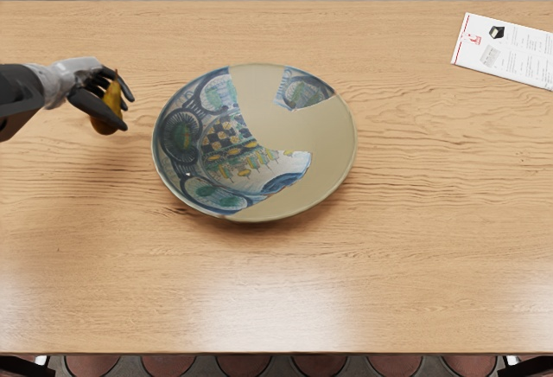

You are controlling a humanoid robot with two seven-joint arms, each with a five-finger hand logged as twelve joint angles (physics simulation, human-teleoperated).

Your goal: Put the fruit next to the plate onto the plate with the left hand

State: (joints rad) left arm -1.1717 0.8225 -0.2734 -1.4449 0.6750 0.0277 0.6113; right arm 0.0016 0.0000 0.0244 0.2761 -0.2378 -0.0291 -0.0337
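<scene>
A yellow-orange fruit (111, 100) sits at the table's left side, a short way left of the plate (328, 148). My left hand (105, 96) comes in from the left edge and has its dark fingers curled around the fruit, which shows only partly between them. Whether the fruit is lifted off the wood I cannot tell. The plate is a wide shallow dish, tan with a blue, green and yellow pattern over its left half, and nothing lies in it. The right arm does not show.
A white printed sheet (505, 48) lies at the far right corner of the wooden table (389, 265). The table's front edge runs along the bottom of the view, with reddish-brown rounded floor tiles below it.
</scene>
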